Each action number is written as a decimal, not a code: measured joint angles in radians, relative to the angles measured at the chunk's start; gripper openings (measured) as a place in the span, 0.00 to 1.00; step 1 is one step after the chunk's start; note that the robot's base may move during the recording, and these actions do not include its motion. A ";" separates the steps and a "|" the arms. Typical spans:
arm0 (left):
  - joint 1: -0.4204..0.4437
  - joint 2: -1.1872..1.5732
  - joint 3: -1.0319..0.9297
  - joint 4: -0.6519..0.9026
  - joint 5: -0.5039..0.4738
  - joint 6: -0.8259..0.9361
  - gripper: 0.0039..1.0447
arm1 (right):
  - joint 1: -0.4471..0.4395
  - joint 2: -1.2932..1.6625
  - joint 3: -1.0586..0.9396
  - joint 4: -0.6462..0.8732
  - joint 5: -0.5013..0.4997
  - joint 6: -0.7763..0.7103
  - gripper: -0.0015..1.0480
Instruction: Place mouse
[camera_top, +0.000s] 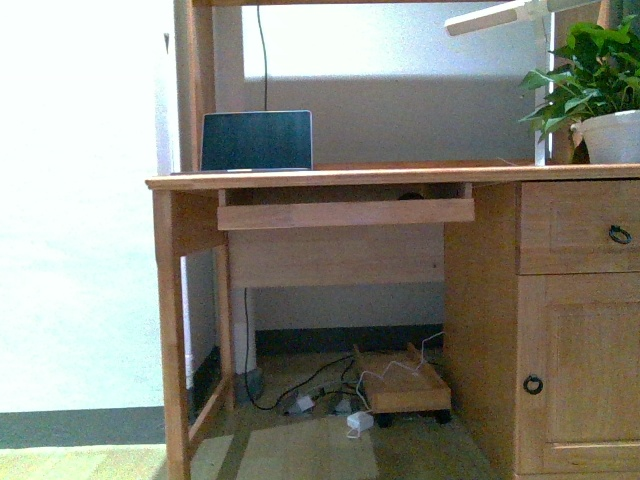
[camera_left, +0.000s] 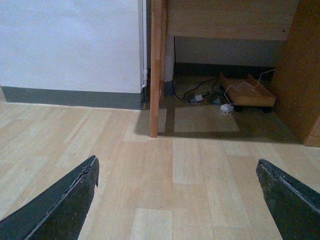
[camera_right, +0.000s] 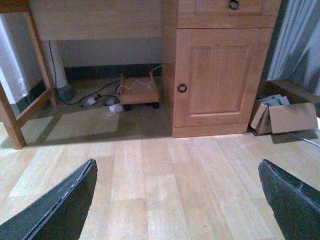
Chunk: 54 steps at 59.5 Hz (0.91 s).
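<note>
Wide and empty over the floor (camera_left: 150, 165) hang my left pincer (camera_left: 176, 162) and right pincer (camera_right: 176, 162), while the mouse (camera_top: 410, 195), seemingly that dark hump on the tray (camera_top: 345, 213) under the desk (camera_top: 330, 179), lies higher, nearer my right.

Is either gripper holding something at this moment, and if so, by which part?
Nothing is held. The left gripper and the right gripper are both wide open above the wooden floor, with nothing between the jaws.
</note>
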<state>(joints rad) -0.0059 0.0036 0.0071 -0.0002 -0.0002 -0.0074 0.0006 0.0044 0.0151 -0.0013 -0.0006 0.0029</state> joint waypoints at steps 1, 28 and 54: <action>0.000 0.000 0.000 0.000 0.000 0.000 0.93 | 0.000 0.000 0.000 0.000 0.000 0.000 0.93; 0.000 0.000 0.000 0.000 0.000 0.000 0.93 | 0.000 0.000 0.000 0.000 0.000 0.000 0.93; 0.000 0.000 0.000 0.000 0.000 0.000 0.93 | 0.000 0.000 0.000 0.000 0.000 0.000 0.93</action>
<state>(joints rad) -0.0059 0.0036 0.0071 -0.0002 0.0002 -0.0071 0.0006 0.0044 0.0151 -0.0013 -0.0002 0.0029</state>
